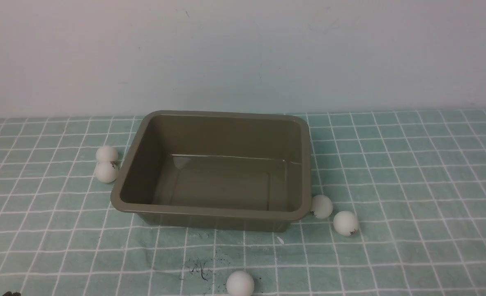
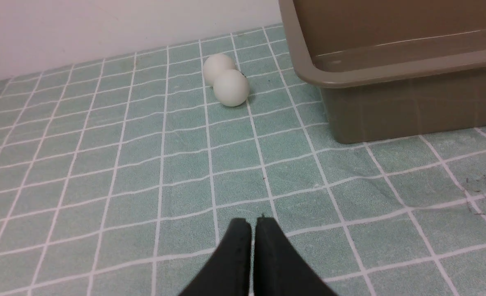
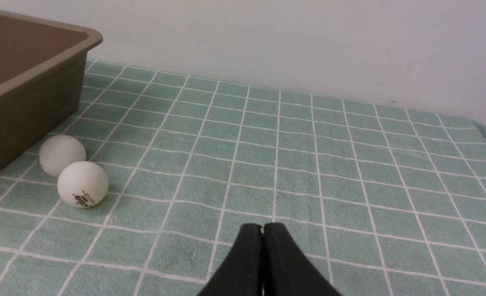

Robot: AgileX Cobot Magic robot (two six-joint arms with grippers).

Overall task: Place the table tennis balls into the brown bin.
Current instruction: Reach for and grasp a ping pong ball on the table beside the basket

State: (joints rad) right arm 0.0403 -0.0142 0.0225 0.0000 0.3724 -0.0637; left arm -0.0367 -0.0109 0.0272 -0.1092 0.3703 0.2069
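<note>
Brown bin empty; both my jaws pressed together. Next: spread left jaws, reach the two balls ahead.

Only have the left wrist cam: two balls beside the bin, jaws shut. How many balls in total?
Observer: Five in the front view: your left pair beside the bin, a right pair at its near right corner, and a lone ball nearest the robot.
Operator: Any inside the bin?
Observer: None. The front view shows most of the floor of it, and it is empty.
Operator: Is the right arm holding anything?
Observer: No. The right gripper has its jaws shut on nothing.
</note>
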